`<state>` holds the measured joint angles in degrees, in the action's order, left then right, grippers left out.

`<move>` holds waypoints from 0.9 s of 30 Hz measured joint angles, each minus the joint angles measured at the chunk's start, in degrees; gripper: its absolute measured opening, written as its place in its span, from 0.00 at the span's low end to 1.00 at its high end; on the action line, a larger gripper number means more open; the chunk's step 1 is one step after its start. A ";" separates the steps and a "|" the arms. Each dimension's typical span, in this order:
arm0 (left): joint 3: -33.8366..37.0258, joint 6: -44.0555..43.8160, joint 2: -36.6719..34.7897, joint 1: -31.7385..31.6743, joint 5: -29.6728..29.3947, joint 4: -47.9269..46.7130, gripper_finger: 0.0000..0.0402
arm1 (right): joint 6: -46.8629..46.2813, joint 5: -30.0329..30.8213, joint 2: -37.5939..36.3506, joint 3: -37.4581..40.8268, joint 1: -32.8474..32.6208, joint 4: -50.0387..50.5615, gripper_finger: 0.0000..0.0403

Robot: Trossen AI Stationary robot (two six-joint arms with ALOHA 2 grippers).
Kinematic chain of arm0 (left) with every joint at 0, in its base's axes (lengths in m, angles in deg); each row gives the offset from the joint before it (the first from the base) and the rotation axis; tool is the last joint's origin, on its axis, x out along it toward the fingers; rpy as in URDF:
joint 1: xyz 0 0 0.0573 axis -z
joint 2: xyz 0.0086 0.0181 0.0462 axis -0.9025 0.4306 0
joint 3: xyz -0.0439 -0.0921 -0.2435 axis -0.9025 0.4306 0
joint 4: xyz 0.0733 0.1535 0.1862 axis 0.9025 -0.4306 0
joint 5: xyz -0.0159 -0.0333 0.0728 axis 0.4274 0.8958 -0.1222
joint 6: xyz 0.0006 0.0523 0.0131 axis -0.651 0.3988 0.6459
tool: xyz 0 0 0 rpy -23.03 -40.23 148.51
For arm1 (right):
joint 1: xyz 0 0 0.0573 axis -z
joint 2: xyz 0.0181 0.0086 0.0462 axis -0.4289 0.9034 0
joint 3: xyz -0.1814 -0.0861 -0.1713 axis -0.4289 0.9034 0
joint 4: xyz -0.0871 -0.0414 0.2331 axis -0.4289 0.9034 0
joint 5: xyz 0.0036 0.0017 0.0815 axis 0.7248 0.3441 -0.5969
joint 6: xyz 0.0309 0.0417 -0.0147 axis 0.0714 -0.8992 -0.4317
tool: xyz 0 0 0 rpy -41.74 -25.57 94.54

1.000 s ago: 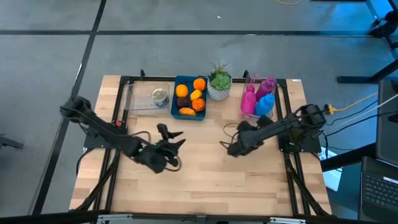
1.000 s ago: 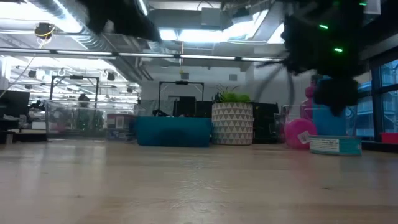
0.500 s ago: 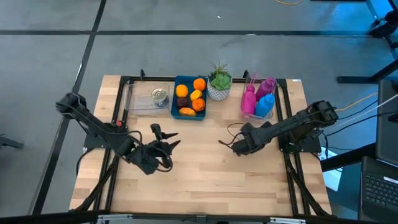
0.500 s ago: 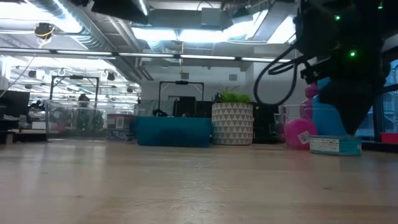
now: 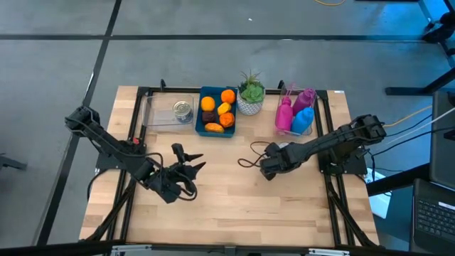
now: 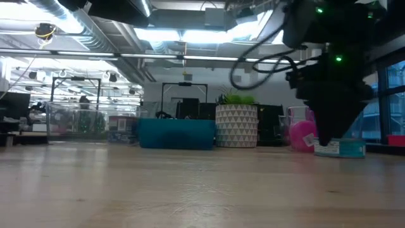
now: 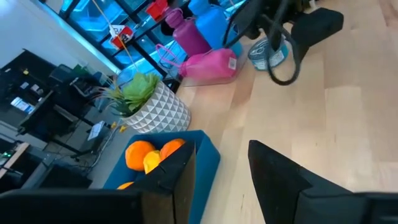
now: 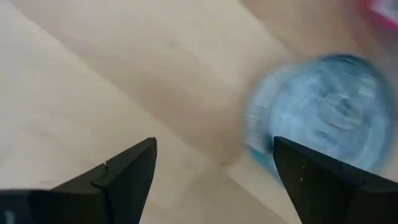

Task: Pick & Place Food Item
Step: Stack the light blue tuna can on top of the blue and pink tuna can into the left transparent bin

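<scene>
Right gripper (image 8: 214,180) fingers spread wide, empty, hovering by the blue can (image 8: 323,121). Left gripper (image 7: 217,171) fingers part open, empty, mid-table. Fruit (image 5: 217,112) all sits in blue bin (image 5: 202,96). 0 items picked or placed yet.

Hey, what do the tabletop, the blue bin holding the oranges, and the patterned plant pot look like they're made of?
Tabletop: light wood, probably butcher block, with visible plank seams and grain and a dull sheen.
Blue bin: likely molded plastic, uniform teal colour with smooth straight walls.
Plant pot: possibly glazed ceramic, white with a dark triangle pattern; the look alone cannot rule out plastic.
</scene>
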<state>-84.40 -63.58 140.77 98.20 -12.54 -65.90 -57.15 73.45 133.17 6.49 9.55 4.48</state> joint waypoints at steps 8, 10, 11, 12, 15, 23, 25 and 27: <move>0.00 -0.42 0.00 0.01 0.42 -0.21 0.35 | 3.43 -3.95 -0.03 -0.08 0.50 -9.43 0.80; 0.00 -0.42 0.00 0.01 0.48 -0.22 0.35 | 4.79 -5.47 0.00 -0.03 0.49 -13.08 0.80; 0.00 -0.42 0.00 0.01 0.49 -0.21 0.35 | 5.79 -6.26 0.00 -0.03 0.49 -15.43 0.80; 0.00 -0.42 0.00 0.01 0.49 -0.23 0.35 | 6.71 -7.36 0.00 -0.03 0.49 -18.14 0.80; 0.00 -0.01 0.00 0.01 0.49 -0.24 0.35 | 9.60 -9.40 0.00 -0.05 0.49 -25.49 0.80; 0.00 -0.31 0.00 0.01 0.40 -1.84 0.35 | 13.45 -4.29 -0.04 -3.59 0.54 -25.82 0.80; 0.00 -0.80 0.00 0.01 0.46 -1.93 0.35 | 12.31 -0.78 -0.62 -4.75 0.83 -21.38 0.80; 0.00 -1.46 0.00 0.00 1.29 -1.92 0.35 | 9.85 1.88 -0.73 -5.58 1.43 -15.57 0.80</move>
<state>-84.40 -65.03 140.77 98.20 -11.25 -67.82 -47.31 75.33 132.45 0.91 10.98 -11.09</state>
